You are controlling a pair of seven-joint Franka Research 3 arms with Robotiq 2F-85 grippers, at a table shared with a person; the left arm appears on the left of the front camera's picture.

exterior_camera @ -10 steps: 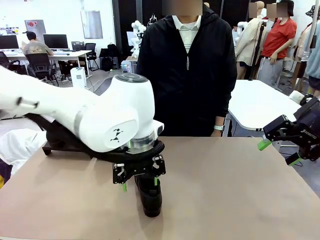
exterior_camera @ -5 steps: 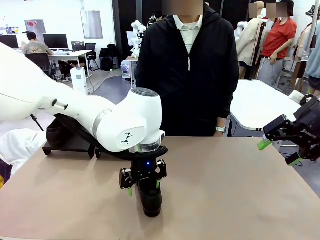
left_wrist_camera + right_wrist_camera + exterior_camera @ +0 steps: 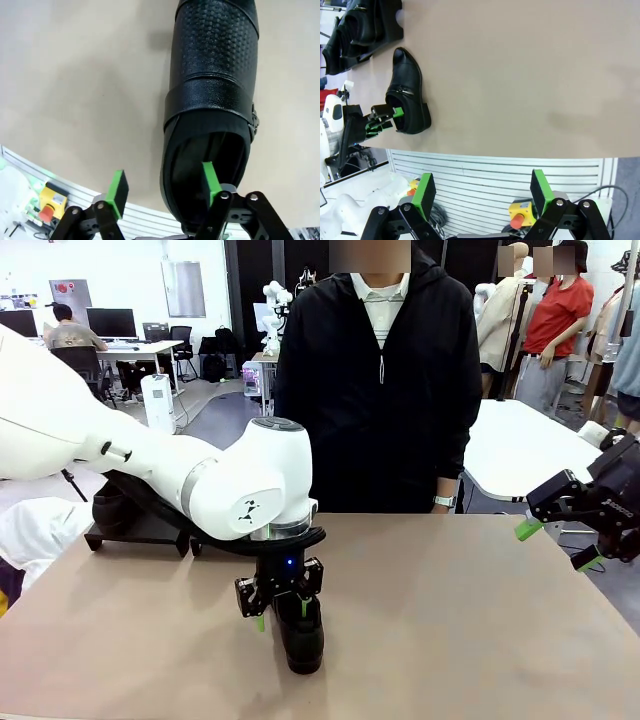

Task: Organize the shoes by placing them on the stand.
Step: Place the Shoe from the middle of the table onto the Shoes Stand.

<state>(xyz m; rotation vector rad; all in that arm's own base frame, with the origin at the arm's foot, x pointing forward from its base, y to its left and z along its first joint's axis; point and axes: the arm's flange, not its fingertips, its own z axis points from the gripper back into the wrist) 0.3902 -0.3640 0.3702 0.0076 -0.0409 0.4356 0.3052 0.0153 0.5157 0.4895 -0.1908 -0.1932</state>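
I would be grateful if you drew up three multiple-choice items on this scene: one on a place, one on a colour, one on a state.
1. Where is the shoe under the left claw?
A. on the stand
B. on the brown table
C. in the person's hand

2. What colour are the claw pads?
A. green
B. red
C. white

3. How does the left claw stand at the shoe?
A. shut beside it
B. one finger inside the opening, one outside its side wall
C. raised high above it

Answers:
1 B: the shoe rests on the table, with the stand farther back.
2 A: both wrist views show green pads.
3 B: the left wrist view shows the wall between the fingers.
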